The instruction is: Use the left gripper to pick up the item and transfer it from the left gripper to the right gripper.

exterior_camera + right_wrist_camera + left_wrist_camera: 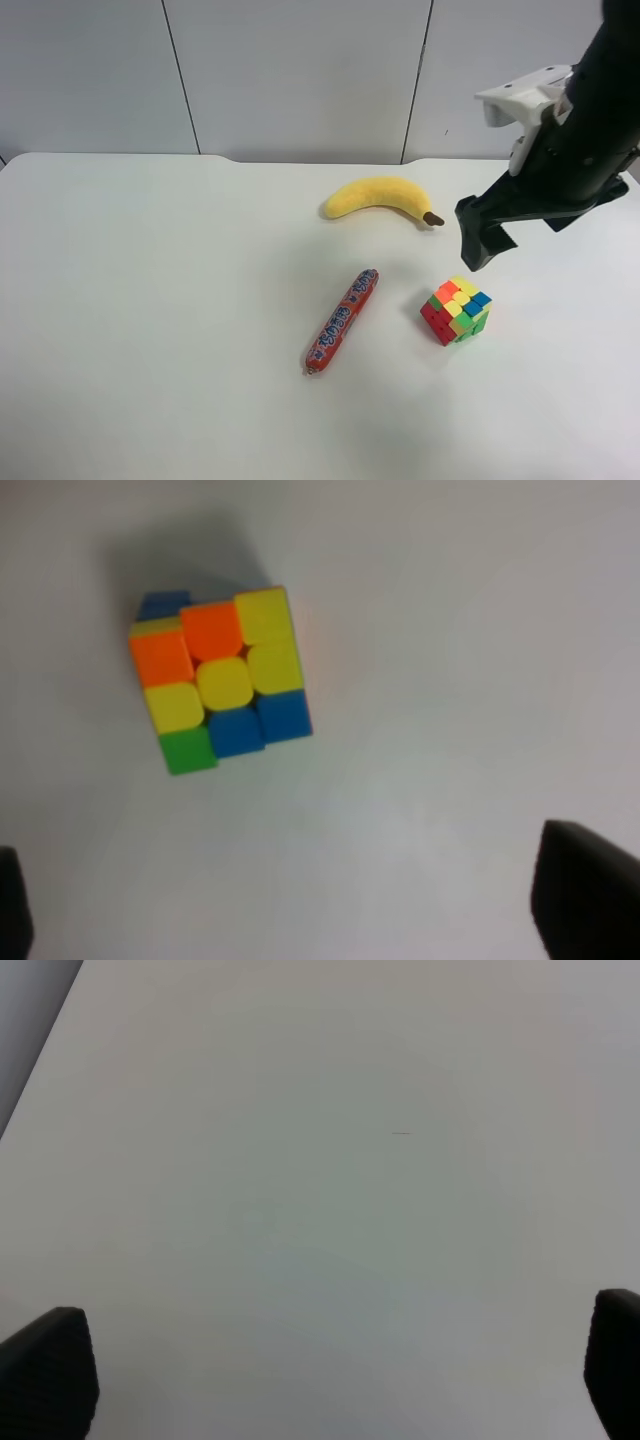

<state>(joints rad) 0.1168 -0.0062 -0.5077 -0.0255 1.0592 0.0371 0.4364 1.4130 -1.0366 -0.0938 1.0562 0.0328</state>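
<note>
Cube [457, 310] lying on table [150, 300] beside sausage stick [341, 320], unheld; right gripper [300, 900] above it, spread wide, empty; left gripper [330, 1380] likewise wide, empty, over bare table.

The puzzle cube [222, 680] sits alone on the white bench [450, 680]; dark, blurry fingertips [585, 895], seemingly the hand's, stand wide apart.

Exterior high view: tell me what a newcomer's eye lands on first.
The multicoloured puzzle cube on the white table, with an open black right gripper hanging just above and behind it. Next, the yellow banana farther back, and the red sausage stick lying beside the cube, apart from it.
</note>
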